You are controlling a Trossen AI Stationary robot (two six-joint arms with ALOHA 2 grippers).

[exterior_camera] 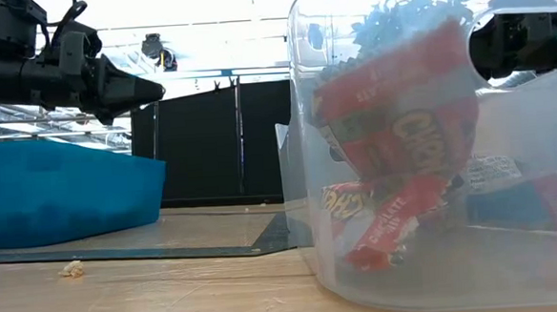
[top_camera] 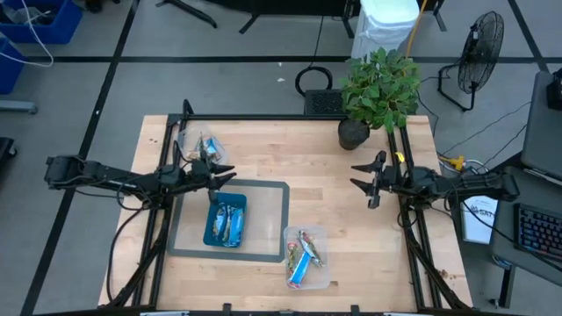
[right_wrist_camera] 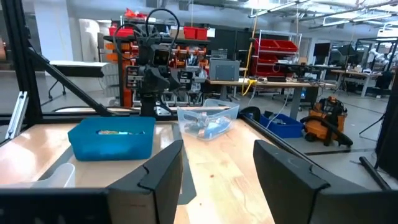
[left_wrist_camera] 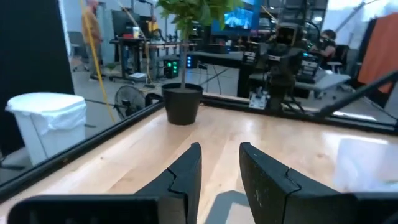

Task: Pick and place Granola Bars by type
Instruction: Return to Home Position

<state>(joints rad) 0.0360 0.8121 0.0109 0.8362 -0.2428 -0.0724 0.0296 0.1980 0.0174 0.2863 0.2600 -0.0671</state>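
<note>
Granola Bars [top_camera: 307, 253] all sit in holders, and none shows loose on the table [top_camera: 325, 158]. Red ones are in the clear tub [top_camera: 321, 237] at 6 o'clock near the front edge. Others are in the teal tray [top_camera: 208, 230] just toward 9 o'clock from it, and more are in a second clear tub [top_camera: 189, 140] at 10 o'clock.

The left hand [top_camera: 228, 173] hangs above the table between that second tub and the tray, its fingers a little apart and empty. The right hand [top_camera: 356, 175] waits at 3 o'clock, fingers spread wider, also empty.

The main risk is probably in the retreat. If the left hand drops or swings low while pulling toward 9 o'clock, it could clip the rim of the second tub and tip or shove it. The right hand is near the plant [top_camera: 379, 83] at 1 o'clock, so a wide sweep might brush its leaves.

In the 6 o'clock tub, a tall red bar leans on the wall and could slide at any knock. A blue-looking wrapper lies among the red ones, possibly a mis-sort, though I cannot tell.
</note>
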